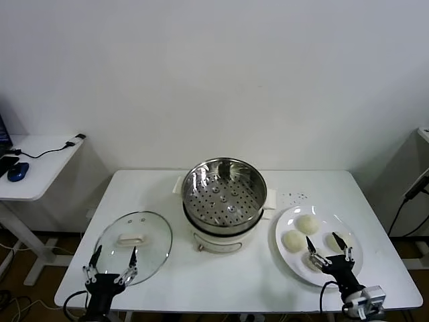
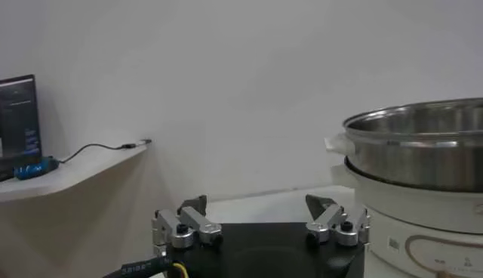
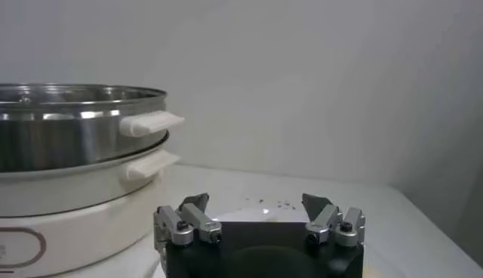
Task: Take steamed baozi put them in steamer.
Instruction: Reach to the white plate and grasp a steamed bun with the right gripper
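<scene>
The smooth cream-white steamed baozi (image 1: 308, 223) all lie on the flat white round plate (image 1: 286, 219) at the right of the white table (image 1: 147, 188); three show plainly (a fourth may hide behind the gripper). The shiny perforated steel steamer (image 1: 224, 192) at centre holds none, so everything remains to do. The right gripper (image 1: 330, 251) hovers spread wide over the plate's near side, grasping nothing. The left gripper (image 1: 111, 264), likewise splayed and empty, sits over the round glass lid (image 1: 133, 245). No readable writing.

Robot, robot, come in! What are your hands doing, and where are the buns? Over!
Left gripper open, over glass lid. Right gripper open above plate, baozi untouched. Steamer empty, nothing blocking.
</scene>
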You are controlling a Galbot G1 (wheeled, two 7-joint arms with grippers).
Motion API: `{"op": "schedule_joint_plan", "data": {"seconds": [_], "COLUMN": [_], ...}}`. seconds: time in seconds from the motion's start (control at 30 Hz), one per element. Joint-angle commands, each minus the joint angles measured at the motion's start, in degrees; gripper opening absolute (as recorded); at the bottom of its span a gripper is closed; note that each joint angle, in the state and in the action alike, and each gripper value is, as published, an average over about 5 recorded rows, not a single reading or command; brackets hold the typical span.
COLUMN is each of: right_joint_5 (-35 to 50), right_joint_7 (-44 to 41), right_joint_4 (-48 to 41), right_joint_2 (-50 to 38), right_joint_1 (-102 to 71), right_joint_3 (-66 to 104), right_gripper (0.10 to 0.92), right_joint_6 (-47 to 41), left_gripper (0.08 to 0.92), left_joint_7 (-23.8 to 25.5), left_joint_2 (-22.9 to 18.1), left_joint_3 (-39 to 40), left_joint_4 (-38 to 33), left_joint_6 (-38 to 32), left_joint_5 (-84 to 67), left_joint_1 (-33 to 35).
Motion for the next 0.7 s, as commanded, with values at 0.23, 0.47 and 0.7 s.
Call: {"op": "schedule_joint_plan", "data": {"seconds": [0.23,0.47,0.7], "right_joint_5": [-10.26,-15.02,-15.80], "right_joint_7": [-20.83,-32.63,-39.95], "right_joint_4": [-7.95,-17.21,-28.80], "right_joint_2": [-30.90,-49.60,-52.35], "right_joint_1": [10.49,30.88,69.76], "right_joint_3": [-4.47,-25.07,-65.84], "right_gripper": [0.823,0.823,0.823], "right_joint_6": [-10.42,-12.66,-10.59], "left_gripper": [0.823,0.823,0.823], "left_joint_7": [0.09,0.13,0.06], "left_joint_2": [0.38,0.51,0.49], "left_joint_3": [-0.01,0.01,0.16], "left_joint_4": [-0.37,-1.06,-1.13], "left_joint_6": [-0.21,-0.24,-0.35], "left_joint_5": [0.06,0.04,0.33], "left_joint_1": [0.29,1.24,1.84]}}
